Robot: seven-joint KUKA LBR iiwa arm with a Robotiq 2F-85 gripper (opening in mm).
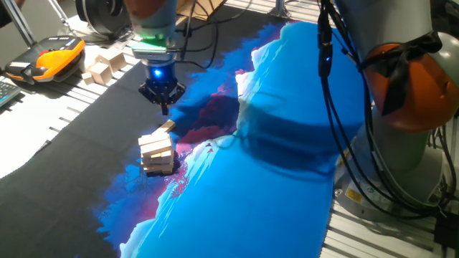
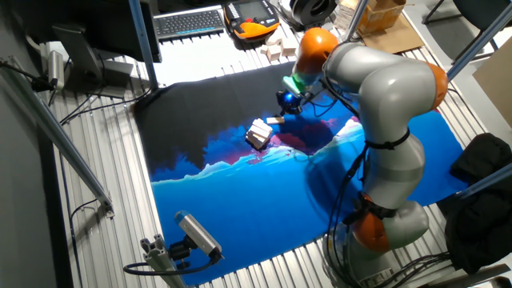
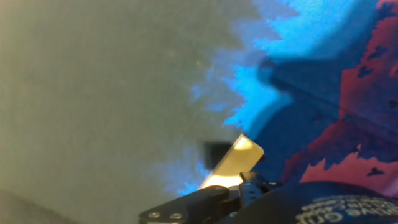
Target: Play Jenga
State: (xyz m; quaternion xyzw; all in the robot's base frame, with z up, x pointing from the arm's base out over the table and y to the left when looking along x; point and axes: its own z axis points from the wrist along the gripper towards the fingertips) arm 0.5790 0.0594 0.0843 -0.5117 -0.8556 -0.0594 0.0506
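Note:
The Jenga tower (image 1: pixel 158 153) is a short stack of pale wooden blocks on the mat where black meets blue; it also shows in the other fixed view (image 2: pixel 258 134). One loose pale block (image 1: pixel 167 126) lies tilted just behind the tower's top, and shows in the other fixed view (image 2: pixel 276 120) and low in the hand view (image 3: pixel 236 163). My gripper (image 1: pixel 164 106) hangs just above and behind that block, apart from it, fingers drawn together to a point and empty. It also shows in the other fixed view (image 2: pixel 286 102).
A cluster of loose wooden blocks (image 1: pixel 107 64) lies off the mat at the back left, beside an orange and black pendant (image 1: pixel 54 57). A keyboard (image 2: pixel 188 22) sits beyond the mat. The arm's base (image 2: pixel 384 224) stands at the mat's edge. A camera (image 2: pixel 196 232) stands nearby.

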